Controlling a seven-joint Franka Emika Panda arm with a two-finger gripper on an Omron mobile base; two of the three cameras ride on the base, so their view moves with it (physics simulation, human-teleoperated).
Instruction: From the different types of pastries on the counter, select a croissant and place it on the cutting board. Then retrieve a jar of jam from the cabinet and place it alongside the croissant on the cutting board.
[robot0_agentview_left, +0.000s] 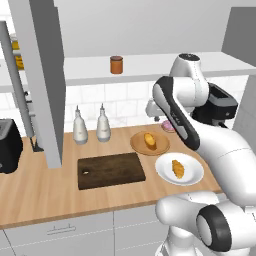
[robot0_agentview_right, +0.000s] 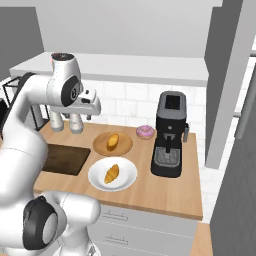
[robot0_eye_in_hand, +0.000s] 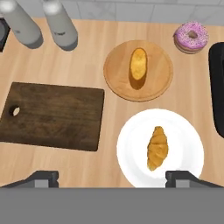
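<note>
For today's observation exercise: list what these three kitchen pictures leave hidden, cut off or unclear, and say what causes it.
- Doughnut, left base view: partly hidden behind the arm.
- Cutting board, right base view: its left part is covered by the arm.
- Coffee machine, hand view: cut off by the right edge.
- Gripper, hand view: just the tips show above the bottom band.
- Jar of jam, left base view: too small to read any label.

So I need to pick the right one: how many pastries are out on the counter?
3. The croissant lies on the white plate, the yellow bun on the round wooden plate, and the pink doughnut straight on the counter beyond them.
</note>
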